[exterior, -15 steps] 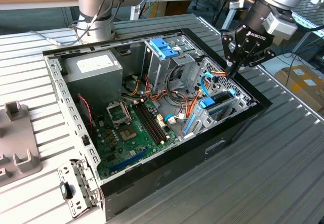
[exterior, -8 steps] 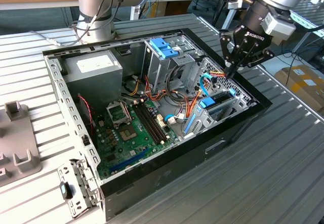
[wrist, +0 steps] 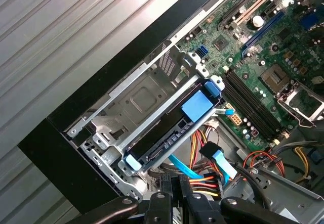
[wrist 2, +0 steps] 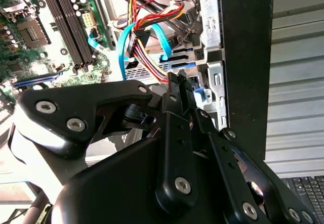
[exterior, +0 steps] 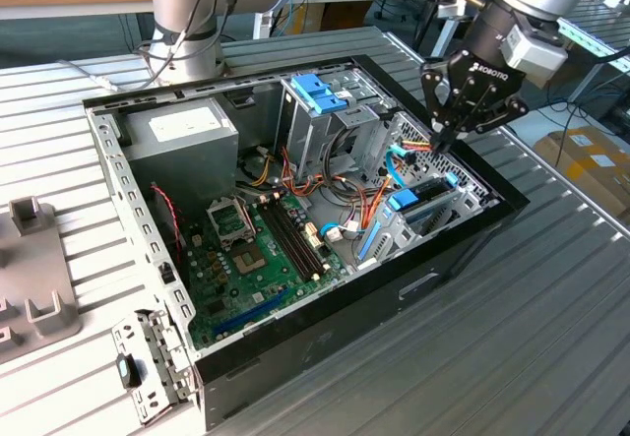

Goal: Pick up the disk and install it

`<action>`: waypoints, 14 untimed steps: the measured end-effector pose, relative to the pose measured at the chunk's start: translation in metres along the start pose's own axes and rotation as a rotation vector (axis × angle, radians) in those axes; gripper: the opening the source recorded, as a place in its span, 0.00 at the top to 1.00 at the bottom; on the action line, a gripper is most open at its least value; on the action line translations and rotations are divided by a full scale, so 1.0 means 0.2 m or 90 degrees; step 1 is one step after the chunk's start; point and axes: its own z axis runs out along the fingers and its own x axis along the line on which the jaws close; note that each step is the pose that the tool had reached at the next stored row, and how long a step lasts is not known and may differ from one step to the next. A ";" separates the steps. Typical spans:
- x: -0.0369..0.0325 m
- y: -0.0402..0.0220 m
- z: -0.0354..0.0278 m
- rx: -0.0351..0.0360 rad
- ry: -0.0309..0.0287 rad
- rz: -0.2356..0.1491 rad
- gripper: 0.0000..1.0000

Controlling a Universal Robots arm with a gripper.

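Disk: the flat dark hard drive in its bright blue plastic carrier [exterior: 425, 203] lies in the metal bay at the front corner of the open black computer case [exterior: 463, 259], on the exterior view's right.
Long axis: it runs along the case's front wall; in the first wrist view the disk [wrist: 167, 133] stretches from a small blue tab at one end to a broad blue tab at the other, the broad end nearer the green motherboard [wrist: 263, 77].
Lie: flat-looking, between the bay's metal rails.
Gripper: the black gripper [exterior: 442, 143] hangs above the case, just over the bundle of orange, red and blue cables [exterior: 409, 151].
Fingers: nearly closed [wrist 2: 178, 85], pinching the red and yellow cables.
Disk and fingers: apart; the disk sits lower, just beside the fingertips, toward the case's front wall.
Worktop: ribbed grey metal worktop [exterior: 551, 338] carries the case.
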 end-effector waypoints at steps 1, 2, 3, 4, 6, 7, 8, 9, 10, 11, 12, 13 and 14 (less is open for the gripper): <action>-0.005 0.005 0.001 0.0001 -0.0001 0.002 0.82; -0.007 0.007 0.001 0.0002 -0.0002 0.003 0.82; -0.008 0.007 0.002 0.0003 -0.0003 0.008 0.82; -0.008 0.008 0.003 0.0006 -0.0006 0.013 0.82; -0.008 0.008 0.004 0.0011 -0.0013 0.025 0.82; -0.008 0.008 0.005 0.0015 -0.0017 0.031 0.82; -0.008 0.008 0.005 0.0022 -0.0025 0.046 0.82; -0.008 0.008 0.006 0.0028 -0.0032 0.058 0.82; -0.008 0.008 0.006 0.0032 -0.0036 0.065 0.82; -0.008 0.008 0.006 0.0035 -0.0040 0.072 0.82; -0.008 0.008 0.006 0.0040 -0.0045 0.082 0.82; -0.008 0.008 0.006 0.0043 -0.0048 0.089 0.82; -0.008 0.008 0.006 0.0047 -0.0052 0.096 0.82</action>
